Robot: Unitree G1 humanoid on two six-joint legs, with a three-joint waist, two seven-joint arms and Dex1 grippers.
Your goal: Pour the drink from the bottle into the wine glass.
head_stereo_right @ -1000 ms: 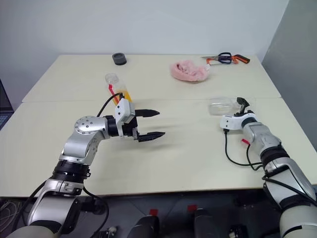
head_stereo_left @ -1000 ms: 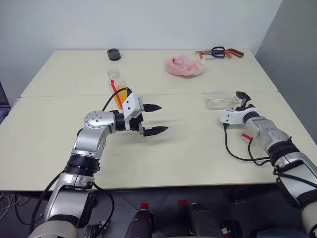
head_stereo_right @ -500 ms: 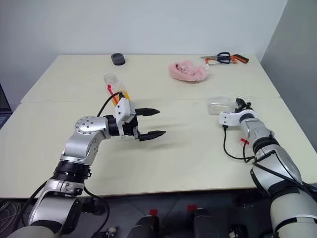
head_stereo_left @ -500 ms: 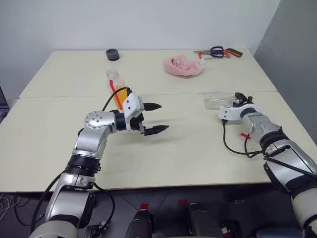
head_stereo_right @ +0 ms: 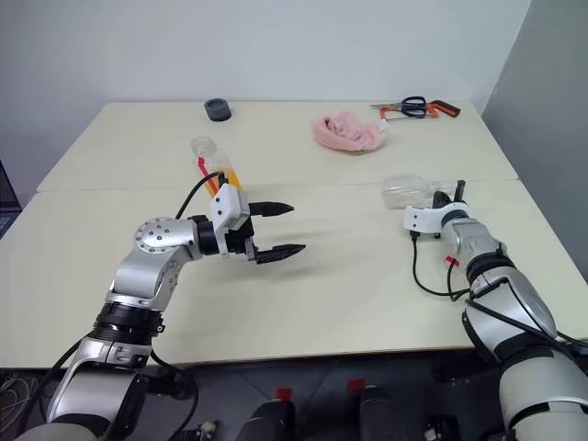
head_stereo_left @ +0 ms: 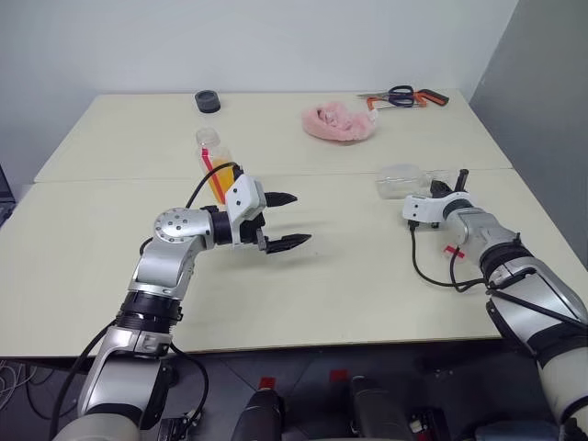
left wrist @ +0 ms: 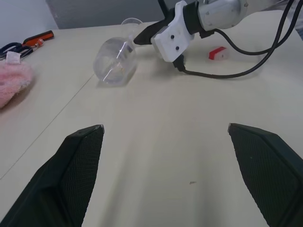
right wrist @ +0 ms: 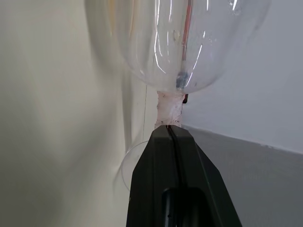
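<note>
The wine glass (head_stereo_left: 398,181) lies on its side at the right of the table, clear bowl (right wrist: 180,42) pointing left. My right gripper (head_stereo_left: 441,191) is shut and empty beside the glass's thin stem (right wrist: 169,111), between bowl and foot. The left wrist view shows that gripper (left wrist: 142,37) at the lying wine glass (left wrist: 113,61). The bottle (head_stereo_left: 211,161) stands upright at the left, with the orange drink (head_stereo_left: 220,184) in its lower half. My left gripper (head_stereo_left: 287,220) hovers open in front of the bottle and to its right, nothing between its fingers (left wrist: 71,175).
A pink cloth (head_stereo_left: 338,122) lies at the back, with scissors and pliers (head_stereo_left: 404,96) behind it to the right. A black roll (head_stereo_left: 208,100) sits at the far edge. A small red-and-white piece (head_stereo_left: 455,251) lies beside my right forearm.
My right gripper has gone from open to shut, closing beside the wine glass's stem. The left arm and the bottle have kept still.
</note>
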